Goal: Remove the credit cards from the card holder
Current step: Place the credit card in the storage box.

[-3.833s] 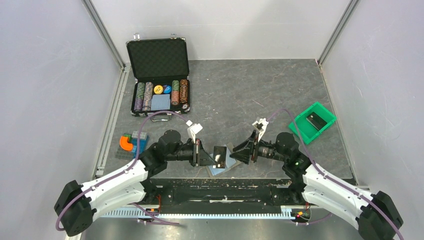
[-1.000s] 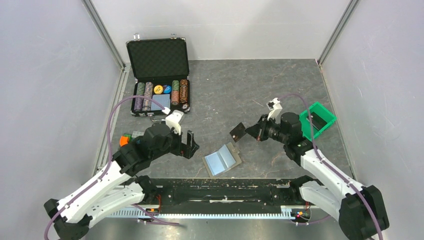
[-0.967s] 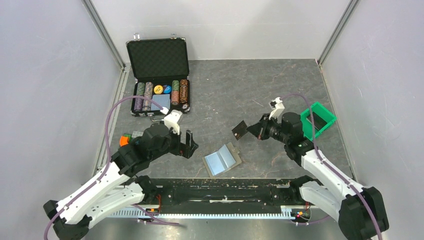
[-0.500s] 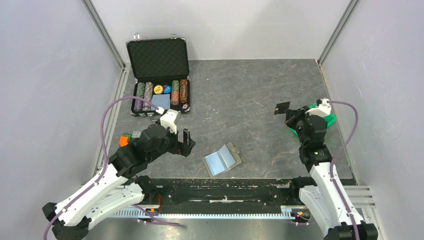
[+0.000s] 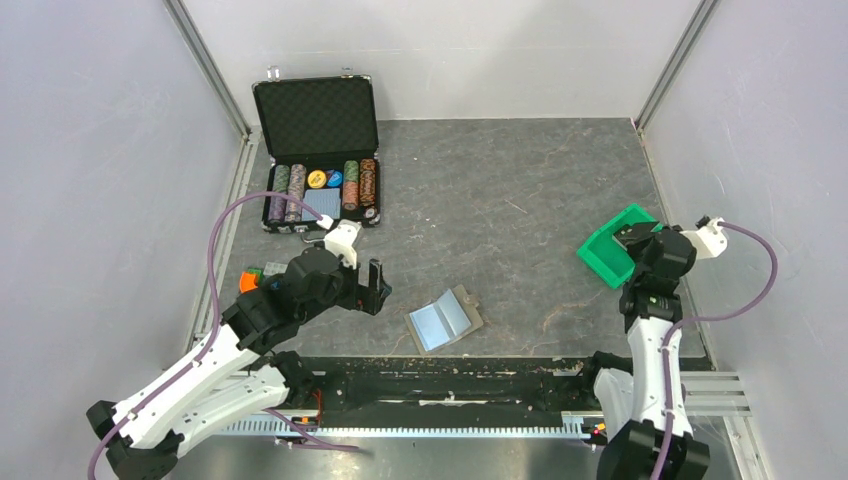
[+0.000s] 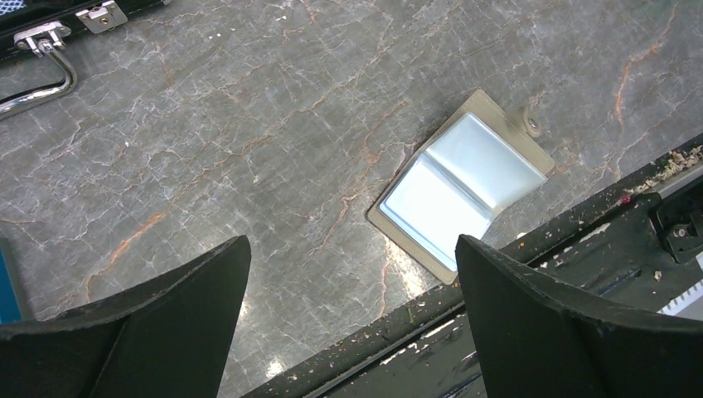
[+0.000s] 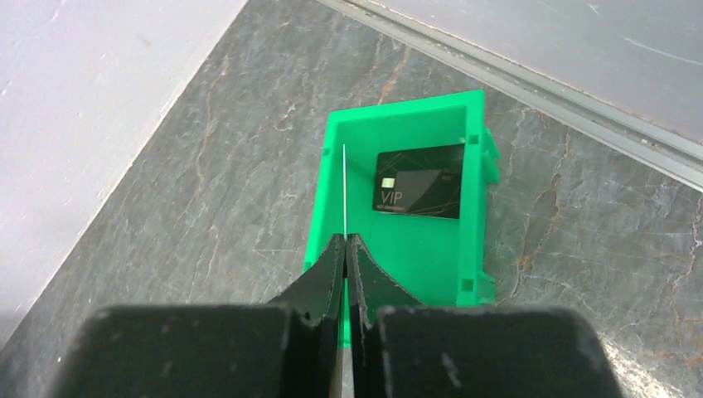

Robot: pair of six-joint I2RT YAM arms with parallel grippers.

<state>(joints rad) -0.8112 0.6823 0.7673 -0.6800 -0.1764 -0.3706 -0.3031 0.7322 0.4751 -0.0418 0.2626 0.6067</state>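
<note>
The tan card holder (image 5: 445, 320) lies spread open near the table's front edge, its two pale-blue panels (image 6: 460, 186) facing up. My left gripper (image 5: 373, 287) hovers to its left, open and holding nothing (image 6: 350, 249). Over at the right, my right gripper (image 5: 632, 238) is shut on a thin credit card (image 7: 342, 191), which shows edge-on as a white line. It hangs above the green bin (image 7: 414, 249). A black credit card marked VIP (image 7: 417, 181) lies flat inside that bin.
An open black chip case (image 5: 318, 150) stands at the back left, and its handle (image 6: 37, 79) shows in the left wrist view. Coloured blocks (image 5: 258, 280) lie by the left wall. The green bin (image 5: 607, 255) sits close to the right wall. A black rail (image 6: 539, 274) runs along the front edge.
My right arm has swung from the table's middle over to the green bin at the right, carrying the card. The left arm has moved back to the left and opened.
</note>
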